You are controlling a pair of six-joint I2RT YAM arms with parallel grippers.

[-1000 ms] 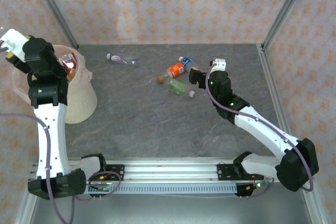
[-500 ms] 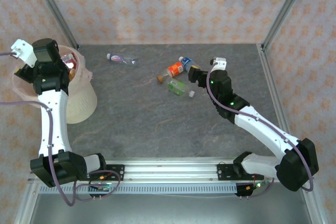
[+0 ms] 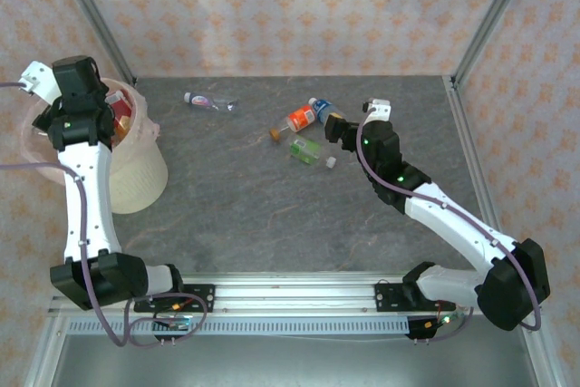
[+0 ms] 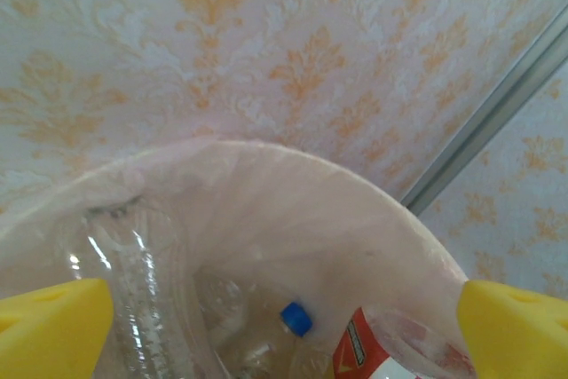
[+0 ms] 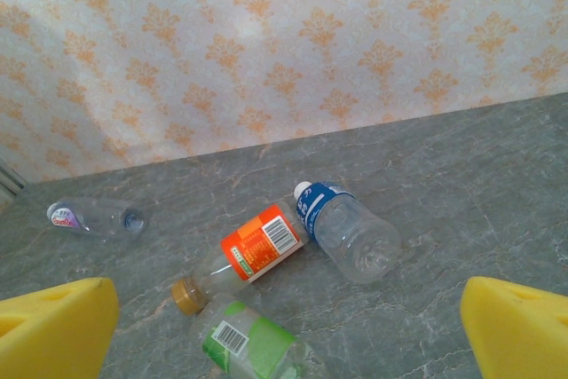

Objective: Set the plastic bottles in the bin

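- Left fingers (image 4: 53, 326): spread wide, empty, above the bin (image 4: 266, 175) at the 9 o'clock edge of the surface (image 3: 272, 215); binned bottles (image 4: 364, 352) lie inside.
- Right fingers (image 5: 53, 326): spread wide, empty; three bottles (image 5: 257, 246) lie at their 9 o'clock, a fourth bottle (image 5: 89, 217) at 10 o'clock.

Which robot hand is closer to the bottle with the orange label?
The right one. The right gripper sits open just beside the orange-label bottle. The left gripper is far away, open above the bin.
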